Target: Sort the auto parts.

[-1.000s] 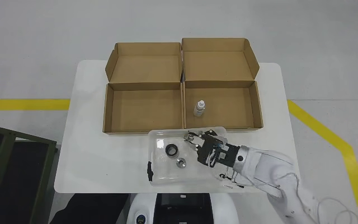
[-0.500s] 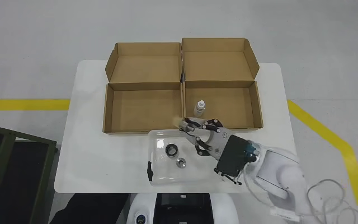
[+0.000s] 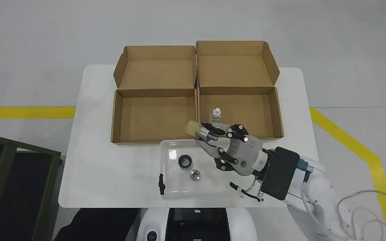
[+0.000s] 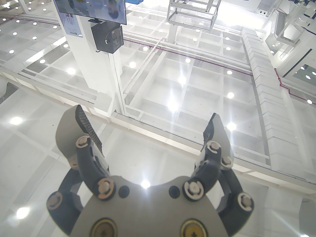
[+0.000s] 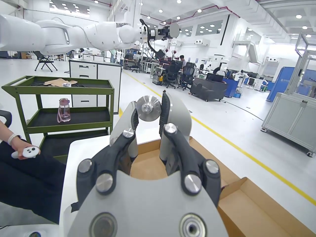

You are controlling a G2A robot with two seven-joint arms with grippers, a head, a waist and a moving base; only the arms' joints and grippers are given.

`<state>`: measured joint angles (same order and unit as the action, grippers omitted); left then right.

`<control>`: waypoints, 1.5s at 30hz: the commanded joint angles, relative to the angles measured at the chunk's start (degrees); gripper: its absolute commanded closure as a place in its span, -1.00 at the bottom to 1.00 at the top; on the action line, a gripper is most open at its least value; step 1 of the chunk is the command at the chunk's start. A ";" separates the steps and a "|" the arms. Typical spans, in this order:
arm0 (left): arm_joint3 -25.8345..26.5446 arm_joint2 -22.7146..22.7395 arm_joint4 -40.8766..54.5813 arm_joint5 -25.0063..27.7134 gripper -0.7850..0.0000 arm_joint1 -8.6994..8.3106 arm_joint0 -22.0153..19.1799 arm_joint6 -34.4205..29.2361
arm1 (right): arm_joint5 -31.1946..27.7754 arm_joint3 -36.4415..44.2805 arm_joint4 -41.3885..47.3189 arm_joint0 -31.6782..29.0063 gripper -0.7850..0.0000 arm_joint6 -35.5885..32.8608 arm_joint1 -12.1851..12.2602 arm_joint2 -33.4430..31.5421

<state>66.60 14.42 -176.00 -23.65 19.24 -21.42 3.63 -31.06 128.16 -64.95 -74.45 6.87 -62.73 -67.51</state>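
The long metal part is out of the clear tray! A second ago my right pincer was down among the parts; now it has risen and swung toward the left box, clamped on the long part. That's one part picked and on its way, with the drop not yet made. The part is long and round, silvery with a yellowish far end. It hangs about over that box's front corner, though from above I can't quite tell. A ring and a small fitting wait in the tray. My left pincer gapes wide, aimed at the ceiling.
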 commanded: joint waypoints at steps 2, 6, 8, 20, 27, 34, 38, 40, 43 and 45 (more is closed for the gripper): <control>0.00 0.00 0.00 0.00 -1.00 0.00 0.00 0.00 | 0.13 0.30 -0.26 -0.02 1.00 0.53 -0.09 -0.16; 0.00 0.00 0.00 0.00 -1.00 0.00 0.00 0.00 | -0.15 -0.17 -1.02 -0.20 1.00 -0.09 -0.11 -0.47; 0.00 0.00 0.00 0.00 -1.00 0.00 0.00 0.00 | -0.40 -0.89 -1.00 -0.42 1.00 -0.54 -0.13 -0.38; 0.00 0.00 0.00 0.00 -1.00 0.00 0.00 0.00 | -1.95 -8.05 -2.85 -1.13 1.00 -8.06 -0.10 1.02; 0.00 0.00 0.00 0.00 -1.00 0.00 0.00 0.00 | -1.93 -11.93 -3.52 -2.12 1.00 -15.30 0.57 -3.20; 0.00 0.00 0.00 0.00 -1.00 0.00 0.00 0.00 | -3.14 -14.42 -3.12 -3.02 1.00 -19.82 1.27 -7.78; 0.00 0.00 0.00 0.00 -1.00 0.00 0.00 0.00 | -3.41 -17.16 -2.85 -2.31 1.00 -22.49 1.50 -9.22; 0.00 0.00 0.00 0.00 -1.00 0.00 0.00 0.00 | -3.46 -18.82 -2.91 -1.39 1.00 -23.73 1.56 -9.55; 0.00 0.00 0.00 0.00 -1.00 0.00 0.00 0.00 | -3.59 -21.53 -3.02 0.46 1.00 -25.41 1.59 -9.59; 0.00 0.00 0.00 0.00 -1.00 0.00 0.00 0.00 | -3.80 -23.14 -3.12 1.91 1.00 -26.73 1.57 -9.26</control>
<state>66.60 14.42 -176.00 -23.65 19.24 -21.42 3.63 -34.76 105.87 -68.00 -73.35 -19.13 -61.15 -76.97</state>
